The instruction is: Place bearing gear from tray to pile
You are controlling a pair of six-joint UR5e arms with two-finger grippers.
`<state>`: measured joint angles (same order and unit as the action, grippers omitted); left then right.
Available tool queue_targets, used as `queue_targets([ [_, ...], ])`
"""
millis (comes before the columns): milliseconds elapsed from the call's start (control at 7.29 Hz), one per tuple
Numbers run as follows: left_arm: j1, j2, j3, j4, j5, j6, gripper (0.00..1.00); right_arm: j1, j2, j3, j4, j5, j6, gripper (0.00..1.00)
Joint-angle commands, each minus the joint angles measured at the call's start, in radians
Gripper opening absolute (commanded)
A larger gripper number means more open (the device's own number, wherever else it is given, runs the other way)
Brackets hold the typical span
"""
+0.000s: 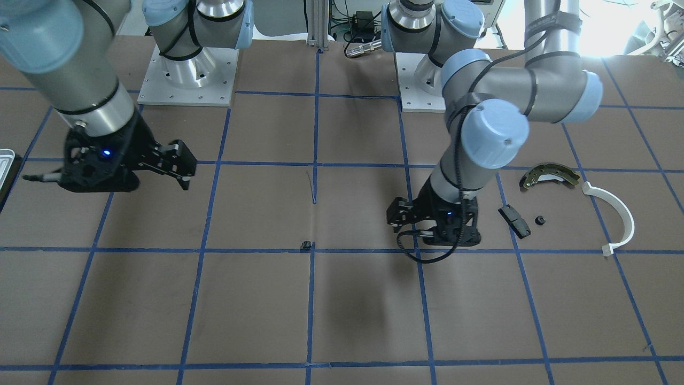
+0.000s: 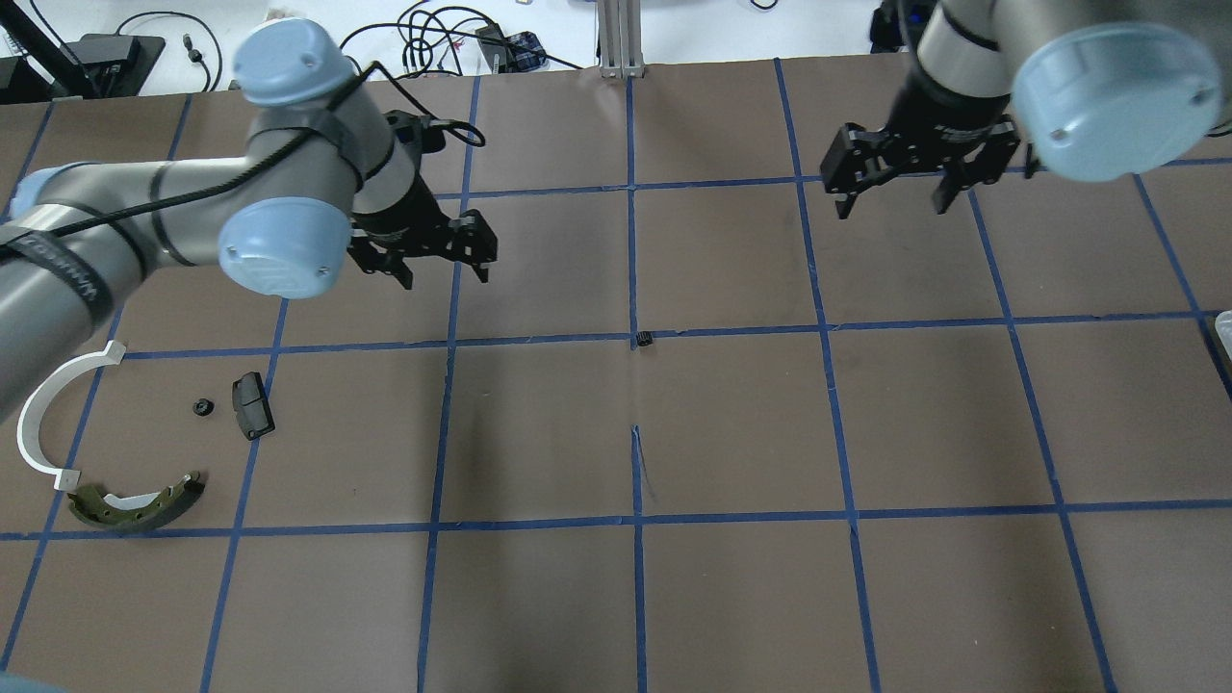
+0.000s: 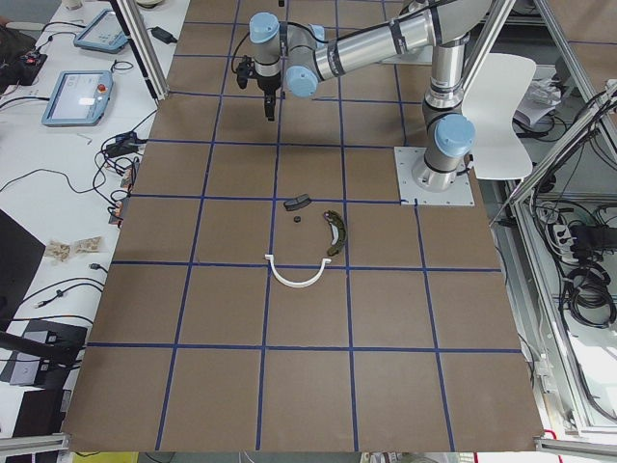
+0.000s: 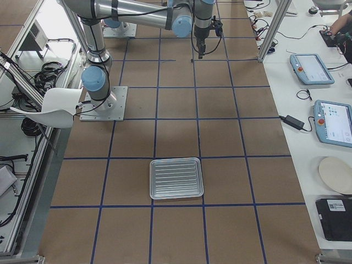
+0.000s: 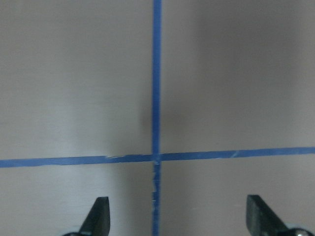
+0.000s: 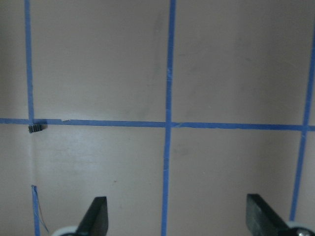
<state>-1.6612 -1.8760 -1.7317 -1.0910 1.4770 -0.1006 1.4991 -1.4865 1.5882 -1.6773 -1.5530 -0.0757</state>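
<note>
Overhead exterior view: the gear (image 2: 645, 338) lies alone about mid-counter (image 2: 741, 423), right on a crossing of the blue tape (image 2: 731, 332), well apart from both tray and pile. The tray (image 4: 176, 177) sits flat toward the counter's right end; from overhead only a bit of its rim shows at that edge.

The pile (image 1: 514, 220) is spread near the left end. It has a brake shoe (image 2: 135, 505), a white arc (image 2: 43, 423) with one end just beside the shoe, a black block (image 2: 252, 404), and a small black ring (image 2: 202, 407) just beside the block.

The left claw (image 2: 443, 274) hangs over the counter on the pile's side of the gear, released, its fingers spread with nothing between them. The right claw (image 2: 893, 204) hangs over the right half, toward the tray end, also released and grasping nothing. Its wrist camera catches the gear off to one side on the tape line, apart from the fingertips.
</note>
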Motion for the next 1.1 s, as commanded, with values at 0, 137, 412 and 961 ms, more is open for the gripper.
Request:
queue_targets([
  [0,-0.177,-0.115,0.076,0.092,-0.014,-0.120,0.96,-0.045,-0.067,-0.040,0.109,-0.018,0.055,1.00],
  [137,-0.239,-0.165,0.111,0.092,-0.011,-0.143,0.96,-0.043,-0.078,-0.062,0.113,-0.012,0.091,1.00],
  [412,-0.305,-0.236,0.113,0.103,0.003,-0.247,0.96,-0.042,-0.072,-0.103,0.120,-0.015,0.097,1.00],
  [961,-0.328,-0.296,0.127,0.120,0.074,-0.363,0.91,0.096,0.015,-0.171,0.133,-0.015,0.284,1.00],
])
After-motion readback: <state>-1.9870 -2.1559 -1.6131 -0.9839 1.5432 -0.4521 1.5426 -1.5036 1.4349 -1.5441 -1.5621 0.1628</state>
